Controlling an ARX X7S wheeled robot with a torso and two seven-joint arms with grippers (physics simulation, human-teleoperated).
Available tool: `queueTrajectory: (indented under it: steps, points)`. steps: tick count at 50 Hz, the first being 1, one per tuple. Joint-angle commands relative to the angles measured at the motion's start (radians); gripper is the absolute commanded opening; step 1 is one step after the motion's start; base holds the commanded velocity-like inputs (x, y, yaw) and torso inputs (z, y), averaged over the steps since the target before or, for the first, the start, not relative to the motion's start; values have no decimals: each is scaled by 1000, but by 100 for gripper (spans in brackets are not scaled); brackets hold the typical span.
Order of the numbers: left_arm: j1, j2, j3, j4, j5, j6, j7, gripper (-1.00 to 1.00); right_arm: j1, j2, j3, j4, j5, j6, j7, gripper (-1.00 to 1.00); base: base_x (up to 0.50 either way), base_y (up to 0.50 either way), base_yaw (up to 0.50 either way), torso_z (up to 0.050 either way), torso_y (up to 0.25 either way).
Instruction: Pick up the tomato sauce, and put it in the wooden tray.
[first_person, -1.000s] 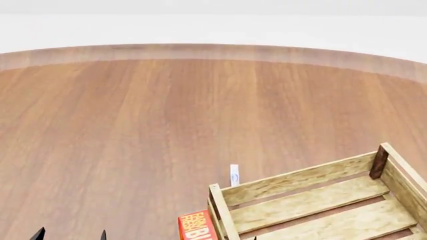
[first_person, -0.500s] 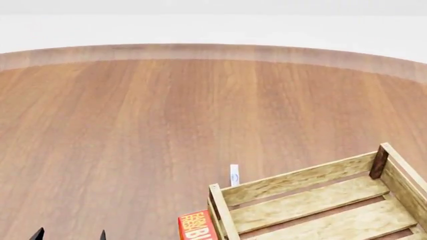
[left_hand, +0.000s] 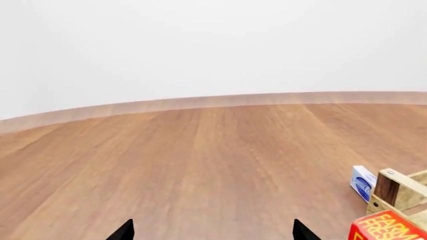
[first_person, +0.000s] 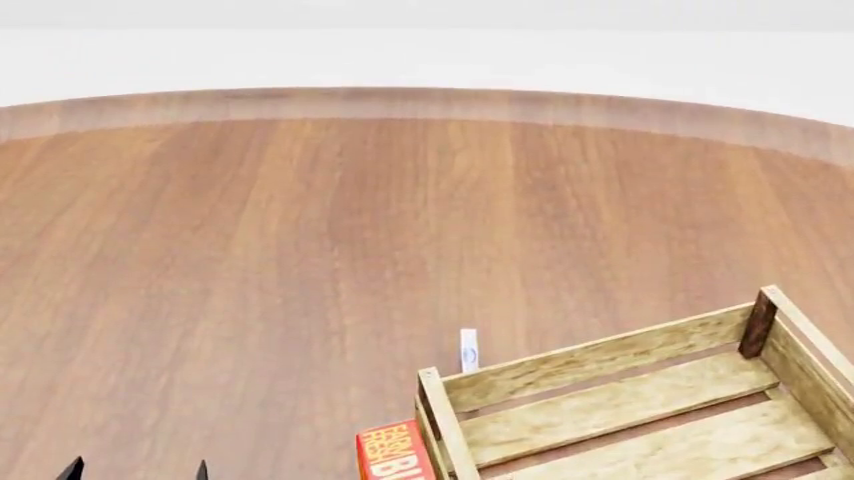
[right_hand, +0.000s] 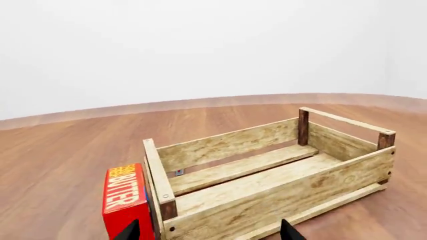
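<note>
The tomato sauce shows in none of the three views, so its place and the way it points cannot be told.

The wooden tray (right_hand: 267, 170) is the task's only visible thing. In the head view it sits at about 5 o'clock, cut by the picture's edge, its long axis running from 8 o'clock up toward 2 o'clock. It stands level on the surface (first_person: 334, 230), slats showing inside and dark posts at the corners.

A red butter box (right_hand: 127, 197) stands upright just beside the tray's short end wall; whether they touch cannot be told. A small blue-and-white box (first_person: 469, 350) stands near the tray's far corner, at the head view's 6 o'clock.

The right wrist view alone shows the whole tray, with nothing in it. The left wrist view catches only one corner post, the butter box's top and the small box's face.

The left gripper (left_hand: 212, 231) has its jaws well apart, only the dark tips in view. The right gripper (right_hand: 208, 231) likewise has its jaws apart, holding nothing, its tips before the tray's near long wall.
</note>
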Motion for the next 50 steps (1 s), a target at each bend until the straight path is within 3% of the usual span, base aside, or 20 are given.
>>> queueTrajectory:
  steps: [1, 5, 16, 50]
  points:
    - [-8, 13, -22, -16, -14, 26, 27, 100, -115, -11, 14, 66, -33, -196, -17, 100, 0, 0, 0, 0, 0]
    - [-10, 12, -19, -19, -15, 27, 24, 100, -131, 34, -32, 117, -28, -295, 50, 100, 0, 0, 0, 0, 0]
    - [-10, 8, -13, -27, -19, 37, 17, 100, -121, 76, -102, 198, -44, -376, 145, 100, 0, 0, 0, 0, 0]
    - [-11, -7, 4, -26, -34, 43, -2, 100, 85, 31, -144, 437, -90, -219, 160, 100, 0, 0, 0, 0, 0]
